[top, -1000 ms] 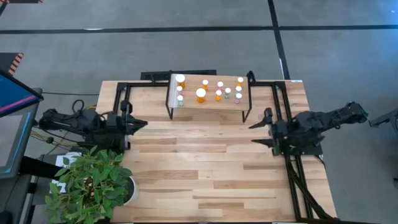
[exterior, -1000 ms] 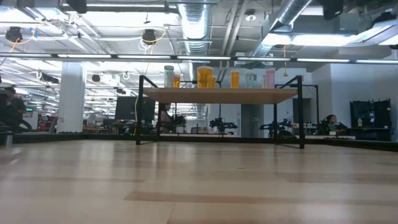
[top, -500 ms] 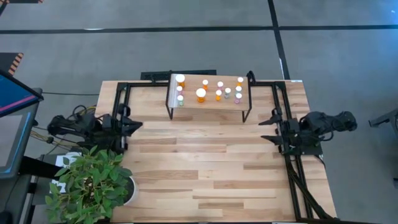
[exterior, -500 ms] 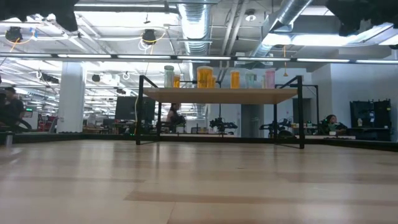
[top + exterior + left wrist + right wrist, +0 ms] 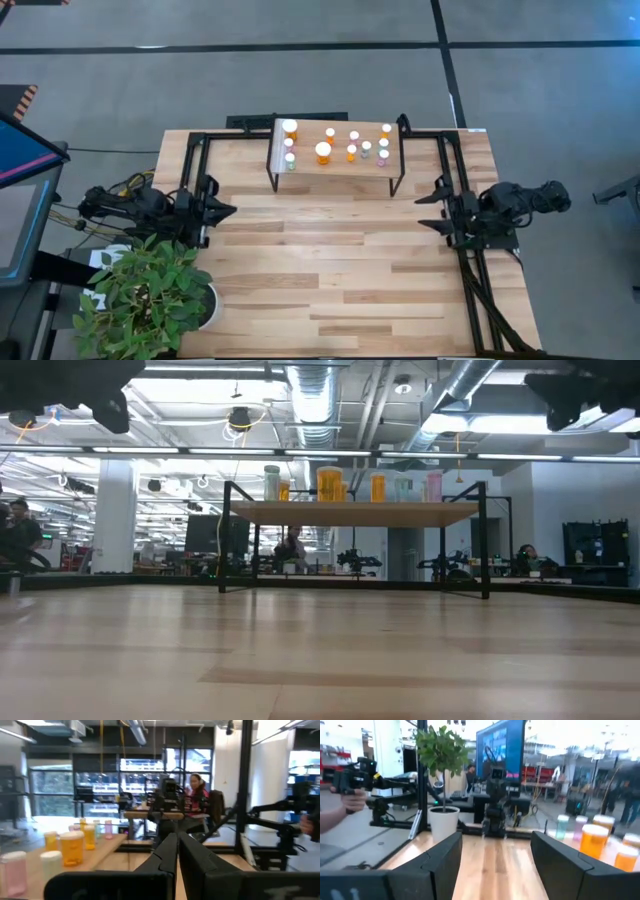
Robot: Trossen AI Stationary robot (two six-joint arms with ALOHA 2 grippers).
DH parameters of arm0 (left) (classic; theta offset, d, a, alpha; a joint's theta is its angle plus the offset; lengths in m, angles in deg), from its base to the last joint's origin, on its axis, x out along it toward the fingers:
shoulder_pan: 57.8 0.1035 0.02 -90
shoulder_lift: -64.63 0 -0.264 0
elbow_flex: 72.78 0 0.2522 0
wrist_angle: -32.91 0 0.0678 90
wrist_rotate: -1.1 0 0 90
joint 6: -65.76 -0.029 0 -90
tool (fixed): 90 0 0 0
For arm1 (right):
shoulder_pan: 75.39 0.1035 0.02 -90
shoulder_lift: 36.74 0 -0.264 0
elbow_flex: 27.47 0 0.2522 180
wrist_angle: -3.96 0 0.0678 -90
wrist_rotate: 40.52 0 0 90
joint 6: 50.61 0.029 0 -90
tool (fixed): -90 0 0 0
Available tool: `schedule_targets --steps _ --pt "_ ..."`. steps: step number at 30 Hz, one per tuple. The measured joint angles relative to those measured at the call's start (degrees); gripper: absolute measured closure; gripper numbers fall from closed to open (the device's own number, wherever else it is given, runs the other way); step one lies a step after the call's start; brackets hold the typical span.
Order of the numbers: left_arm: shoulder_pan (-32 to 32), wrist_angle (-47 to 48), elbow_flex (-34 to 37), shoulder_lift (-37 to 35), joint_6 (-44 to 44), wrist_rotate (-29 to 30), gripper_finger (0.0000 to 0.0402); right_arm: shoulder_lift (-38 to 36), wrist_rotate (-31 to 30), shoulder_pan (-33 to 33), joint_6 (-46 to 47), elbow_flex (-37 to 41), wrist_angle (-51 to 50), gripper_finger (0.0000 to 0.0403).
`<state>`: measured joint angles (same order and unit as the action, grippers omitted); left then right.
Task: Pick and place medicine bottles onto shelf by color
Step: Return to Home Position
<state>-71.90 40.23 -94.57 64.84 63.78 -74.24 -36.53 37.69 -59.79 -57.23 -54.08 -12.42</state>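
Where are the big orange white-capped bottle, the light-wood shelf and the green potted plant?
big orange bottle [image 5: 323, 152]: high view, its white cap.
light-wood shelf [image 5: 335, 168]: high view, bare front edge.
green potted plant [image 5: 145, 290]: high view, its leaves.

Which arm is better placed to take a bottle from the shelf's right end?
Right, probably. The right gripper is open, near that end of the shelf and its bottles; the left gripper is shut, beyond the other end.

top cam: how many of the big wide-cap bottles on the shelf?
2. One large white-capped bottle at the light-wood shelf's far left corner; the other just left of its centre. None seem hidden from above.
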Motion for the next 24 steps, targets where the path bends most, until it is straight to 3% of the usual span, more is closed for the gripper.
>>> schedule_targets --steps 8,24 --pt "-0.01 -0.99 0.02 0.14 5.74 -8.29 0.0397 0.21 -0.13 0.02 10.07 0.08 -0.38 0.0143" --pt "-0.01 -2.64 0.0 0.09 8.23 -15.65 0.0398 0.12 -0.2 0.02 9.64 0.08 -0.37 0.0143"
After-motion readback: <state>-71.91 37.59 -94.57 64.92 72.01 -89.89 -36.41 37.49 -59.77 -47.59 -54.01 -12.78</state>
